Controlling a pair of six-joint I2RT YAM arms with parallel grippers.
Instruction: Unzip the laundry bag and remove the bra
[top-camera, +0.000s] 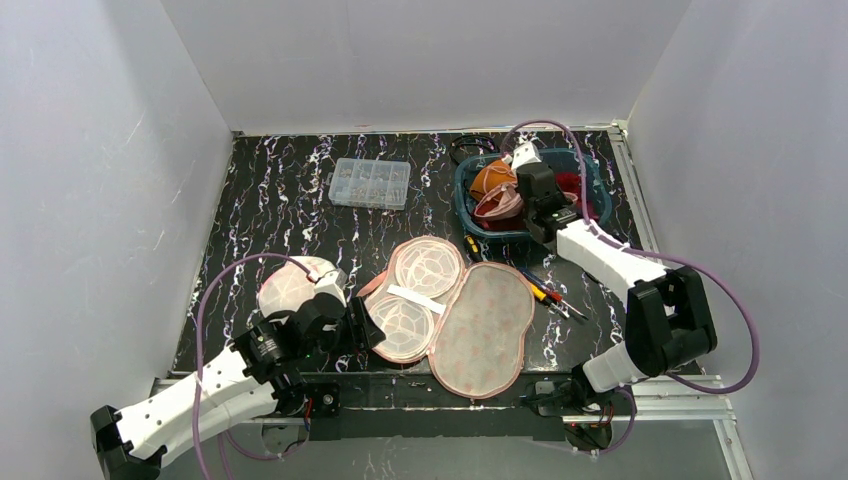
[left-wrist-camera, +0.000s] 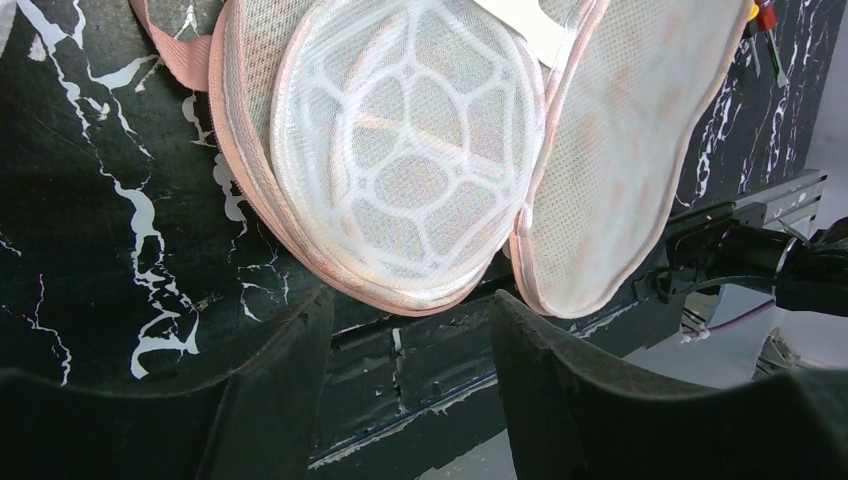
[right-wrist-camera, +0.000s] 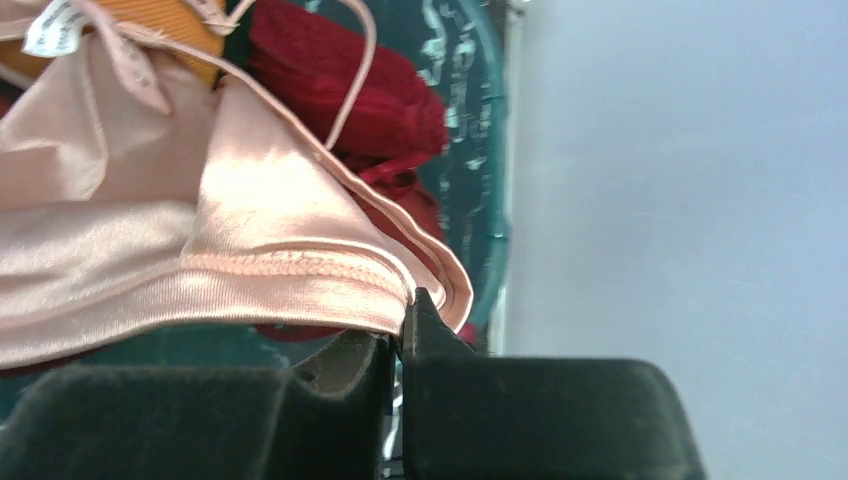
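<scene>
The pink-trimmed mesh laundry bag (top-camera: 425, 290) lies unzipped and spread open at the table's near middle, its flat lid (top-camera: 485, 330) folded out to the right. In the left wrist view the domed cup half (left-wrist-camera: 410, 150) and the lid (left-wrist-camera: 620, 150) fill the top. My left gripper (top-camera: 365, 330) (left-wrist-camera: 410, 310) is open and empty at the bag's near edge, not touching it. My right gripper (top-camera: 522, 172) (right-wrist-camera: 400, 330) is shut on the hem of the pink satin bra (top-camera: 500, 203) (right-wrist-camera: 200, 250), over the teal basket (top-camera: 470, 220).
The basket (right-wrist-camera: 470, 120) also holds an orange garment (top-camera: 490, 178) and a red one (top-camera: 580, 195) (right-wrist-camera: 340, 80). A clear compartment box (top-camera: 370, 183) stands at the back. Screwdrivers (top-camera: 545, 290) lie right of the bag. Another mesh cup (top-camera: 295, 285) lies at the left.
</scene>
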